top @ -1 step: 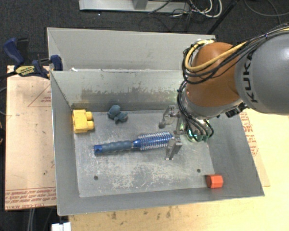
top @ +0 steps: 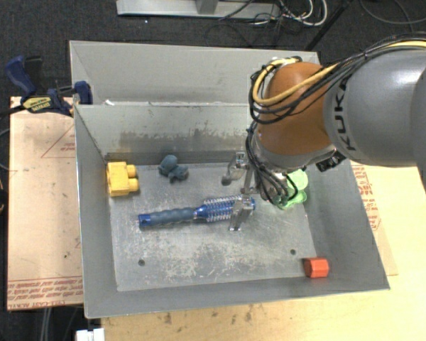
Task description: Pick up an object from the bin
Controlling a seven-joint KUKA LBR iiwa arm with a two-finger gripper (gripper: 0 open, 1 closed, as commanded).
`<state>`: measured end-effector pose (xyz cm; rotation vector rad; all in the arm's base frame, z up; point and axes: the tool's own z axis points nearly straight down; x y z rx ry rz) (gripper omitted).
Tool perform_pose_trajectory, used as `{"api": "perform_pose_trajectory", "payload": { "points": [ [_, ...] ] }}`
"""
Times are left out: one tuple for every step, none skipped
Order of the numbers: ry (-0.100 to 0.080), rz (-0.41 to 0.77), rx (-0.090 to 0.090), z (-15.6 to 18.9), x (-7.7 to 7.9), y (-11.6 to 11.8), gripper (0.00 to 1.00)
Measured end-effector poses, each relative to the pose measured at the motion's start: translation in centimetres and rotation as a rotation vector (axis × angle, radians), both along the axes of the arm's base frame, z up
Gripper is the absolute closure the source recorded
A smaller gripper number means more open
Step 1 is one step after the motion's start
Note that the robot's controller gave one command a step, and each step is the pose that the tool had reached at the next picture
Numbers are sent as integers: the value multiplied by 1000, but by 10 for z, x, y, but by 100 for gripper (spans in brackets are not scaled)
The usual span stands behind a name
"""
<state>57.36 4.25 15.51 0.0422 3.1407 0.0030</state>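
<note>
A blue-handled brush (top: 188,214) lies across the middle of the bin floor, its bristle head pointing right. My gripper (top: 240,215) is down at that bristle head, with metal fingers on either side of it. A green translucent thing (top: 295,190) lies just right of the gripper, partly hidden under the wrist.
A yellow block (top: 121,178) sits at the left of the floor and a small dark blue-grey lump (top: 172,168) near the back wall. An orange-red cube (top: 315,267) lies in the front right corner. The arm's orange cover and cables hang over the right back part.
</note>
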Motion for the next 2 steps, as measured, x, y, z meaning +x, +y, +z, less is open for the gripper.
{"api": "perform_pose_trajectory", "payload": {
  "points": [
    [-5, 134, -2, -79, 23, 69, 0],
    [-13, 129, 2, -75, 25, 69, 100]
  ]
}}
